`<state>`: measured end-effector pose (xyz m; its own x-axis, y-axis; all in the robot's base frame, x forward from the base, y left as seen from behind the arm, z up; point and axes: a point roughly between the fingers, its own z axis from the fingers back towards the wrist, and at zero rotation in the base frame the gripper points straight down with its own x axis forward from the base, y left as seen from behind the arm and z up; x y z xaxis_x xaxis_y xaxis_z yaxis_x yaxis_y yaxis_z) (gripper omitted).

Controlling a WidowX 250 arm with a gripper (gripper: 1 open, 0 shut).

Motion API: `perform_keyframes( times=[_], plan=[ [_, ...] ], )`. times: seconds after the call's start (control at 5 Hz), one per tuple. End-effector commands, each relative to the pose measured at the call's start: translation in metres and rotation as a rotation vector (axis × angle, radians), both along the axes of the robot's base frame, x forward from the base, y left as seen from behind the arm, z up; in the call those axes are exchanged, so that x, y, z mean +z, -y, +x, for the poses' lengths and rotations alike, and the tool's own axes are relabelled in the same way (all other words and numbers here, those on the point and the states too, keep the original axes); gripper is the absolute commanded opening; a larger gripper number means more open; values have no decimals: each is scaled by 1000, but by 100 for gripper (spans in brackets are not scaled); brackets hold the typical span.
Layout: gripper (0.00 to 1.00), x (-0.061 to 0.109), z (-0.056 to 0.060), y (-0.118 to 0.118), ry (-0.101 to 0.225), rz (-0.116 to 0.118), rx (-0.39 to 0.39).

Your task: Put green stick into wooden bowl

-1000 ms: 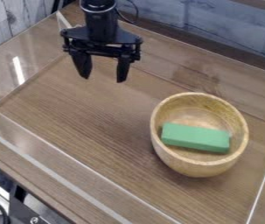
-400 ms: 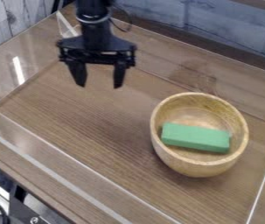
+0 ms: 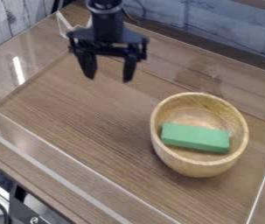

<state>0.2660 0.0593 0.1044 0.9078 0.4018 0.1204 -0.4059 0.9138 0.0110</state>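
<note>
The green stick (image 3: 195,138) lies flat inside the wooden bowl (image 3: 200,108), which stands on the tabletop at the right. My gripper (image 3: 108,72) hangs over the table's upper left, well apart from the bowl, pointing straight down. Its two dark fingers are spread wide and nothing is between them.
Clear acrylic walls (image 3: 30,61) enclose the wooden tabletop (image 3: 87,131) on the left, front and right. A pale tiled wall runs along the back. The table's front edge drops off at the lower left.
The gripper shifted a little to the left and then back to the right, staying open and empty. The stick and bowl have not moved.
</note>
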Motion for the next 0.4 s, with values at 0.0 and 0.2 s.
perform_keyframes(
  times=[0.0,0.2],
  plan=[
    [100,22,10,-18,62,15,-54],
    [100,12,12,-17,50,5,-90]
  ],
)
